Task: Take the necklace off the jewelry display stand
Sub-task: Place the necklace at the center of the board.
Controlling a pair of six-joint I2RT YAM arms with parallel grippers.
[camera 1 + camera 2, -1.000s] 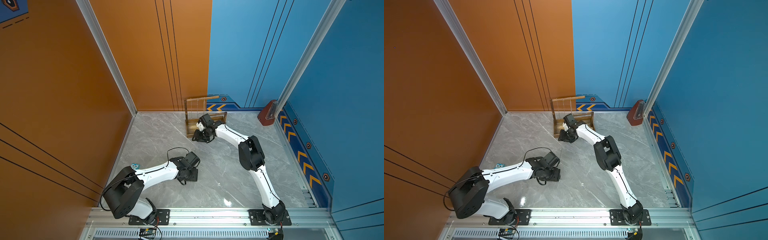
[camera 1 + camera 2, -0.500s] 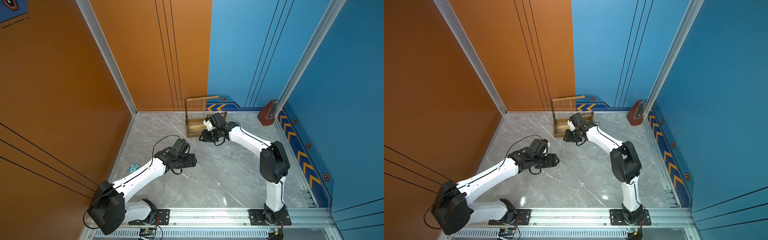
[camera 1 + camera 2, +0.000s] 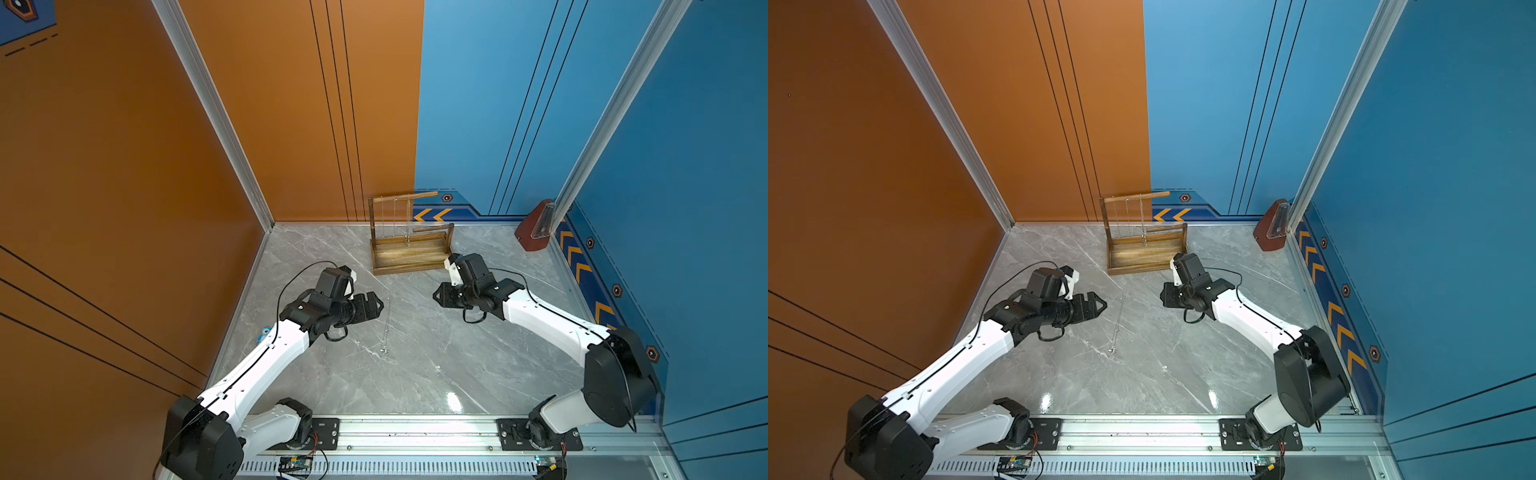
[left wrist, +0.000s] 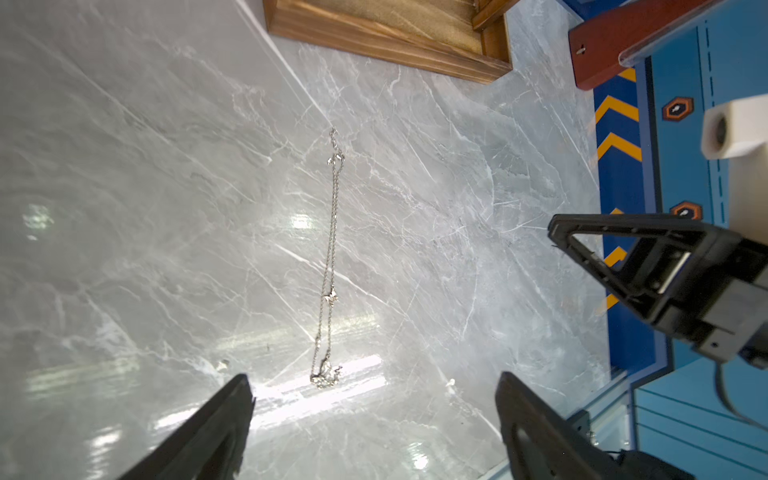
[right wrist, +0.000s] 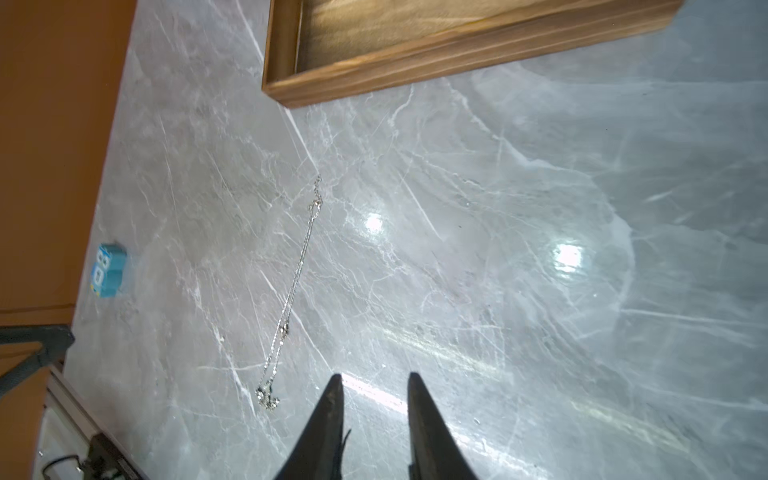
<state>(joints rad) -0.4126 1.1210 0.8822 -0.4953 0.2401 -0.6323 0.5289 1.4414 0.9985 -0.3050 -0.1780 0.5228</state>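
Necklace [image 3: 387, 324] is lying off the stand, flat on the grey marble surface [image 3: 436, 374], stretched out in a near-straight doubled line. Its bunched pendant end is pointing toward the robot's base and its clasp end toward the jewelry display stand [image 3: 409, 268], not touching it. Nothing is gripping it.

Stand is sitting upright at the back of the surface, near the seam where the orange wall [image 3: 124, 166] is meeting the blue wall [image 3: 478, 104]. Thin chains [image 3: 408, 224] are hanging from its long crossbar over the tray base.

Left hand [image 3: 377, 306] is hovering just beside the necklace on the robot's left, jaws spread wide, pinching nothing. Left wrist view is showing the necklace [image 4: 330, 257] running out ahead between the two fingertips [image 4: 237, 395].

Right hand [image 3: 436, 296] is hovering on the other side, a bit farther from the chain and close to the stand's front corner. Its jaws are parted by a narrow gap with nothing between them. Right wrist view is showing the necklace [image 5: 291, 291] off to one side of its fingertips [image 5: 332, 399].

Small blue block [image 5: 109, 270] is sitting at the foot of the orange wall. Red-brown wedge [image 3: 535, 227] is sitting in the far corner by the blue wall.
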